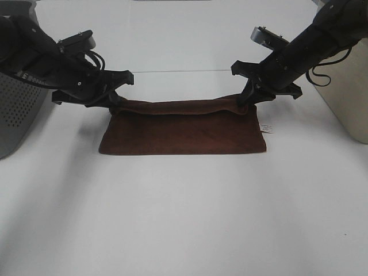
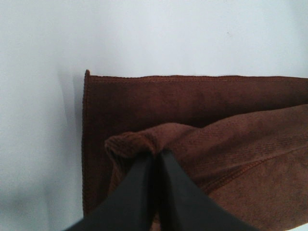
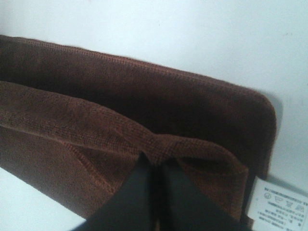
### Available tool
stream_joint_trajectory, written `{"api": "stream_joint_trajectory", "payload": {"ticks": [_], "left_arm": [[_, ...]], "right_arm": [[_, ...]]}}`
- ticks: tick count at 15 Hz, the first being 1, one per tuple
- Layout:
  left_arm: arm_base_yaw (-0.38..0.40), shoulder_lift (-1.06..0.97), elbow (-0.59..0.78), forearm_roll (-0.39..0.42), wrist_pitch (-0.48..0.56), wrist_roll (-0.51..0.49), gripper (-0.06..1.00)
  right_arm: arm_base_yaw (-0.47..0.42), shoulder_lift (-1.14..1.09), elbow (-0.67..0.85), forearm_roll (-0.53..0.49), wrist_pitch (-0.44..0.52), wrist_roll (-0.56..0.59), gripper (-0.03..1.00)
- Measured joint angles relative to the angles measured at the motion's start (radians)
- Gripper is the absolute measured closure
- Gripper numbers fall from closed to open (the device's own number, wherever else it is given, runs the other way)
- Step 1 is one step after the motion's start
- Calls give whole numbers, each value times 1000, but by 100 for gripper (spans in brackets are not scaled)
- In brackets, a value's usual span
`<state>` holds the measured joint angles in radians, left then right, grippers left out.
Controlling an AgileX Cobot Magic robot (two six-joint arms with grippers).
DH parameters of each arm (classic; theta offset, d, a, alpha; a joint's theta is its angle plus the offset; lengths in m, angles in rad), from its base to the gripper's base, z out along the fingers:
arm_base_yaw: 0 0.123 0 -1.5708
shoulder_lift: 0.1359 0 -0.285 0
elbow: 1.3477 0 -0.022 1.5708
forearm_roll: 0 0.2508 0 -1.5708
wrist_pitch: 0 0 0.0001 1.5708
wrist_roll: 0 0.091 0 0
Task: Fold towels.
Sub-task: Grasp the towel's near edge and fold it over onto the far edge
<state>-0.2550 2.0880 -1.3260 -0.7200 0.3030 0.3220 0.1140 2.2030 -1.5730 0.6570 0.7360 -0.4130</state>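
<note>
- While the white bench (image 1: 184, 230) carries the brown towel (image 1: 183, 138) at centre, near part flat and far edge raised, a fold is judged half done.
- Left hand (image 1: 118, 104) and right hand (image 1: 246, 104) are each clamped on one far corner, the edge strung between them.
- Next move: let go of both corners.
- Care label (image 1: 265, 128) sticks out near the right hand.

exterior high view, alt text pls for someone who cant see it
A robot's black left gripper and right gripper each pinch one end of the far edge of a dark brown terry towel lying on a white table.
</note>
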Motion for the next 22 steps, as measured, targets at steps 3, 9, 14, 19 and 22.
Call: {"api": "stream_joint_trajectory", "payload": {"ticks": [3, 9, 14, 19, 22], "left_arm": [[0, 39, 0, 0, -34, 0, 92], [0, 63, 0, 0, -75, 0, 47], [0, 63, 0, 40, -96, 0, 19], [5, 38, 0, 109, -65, 0, 18], [41, 38, 0, 133, -37, -12, 18]], "right_arm": [[0, 10, 0, -2, -21, 1, 94], [0, 70, 0, 11, -65, 1, 68], [0, 69, 0, 17, -64, 2, 11], [0, -20, 0, -93, 7, 98, 7], [0, -65, -1, -250, 75, 208, 7]]}}
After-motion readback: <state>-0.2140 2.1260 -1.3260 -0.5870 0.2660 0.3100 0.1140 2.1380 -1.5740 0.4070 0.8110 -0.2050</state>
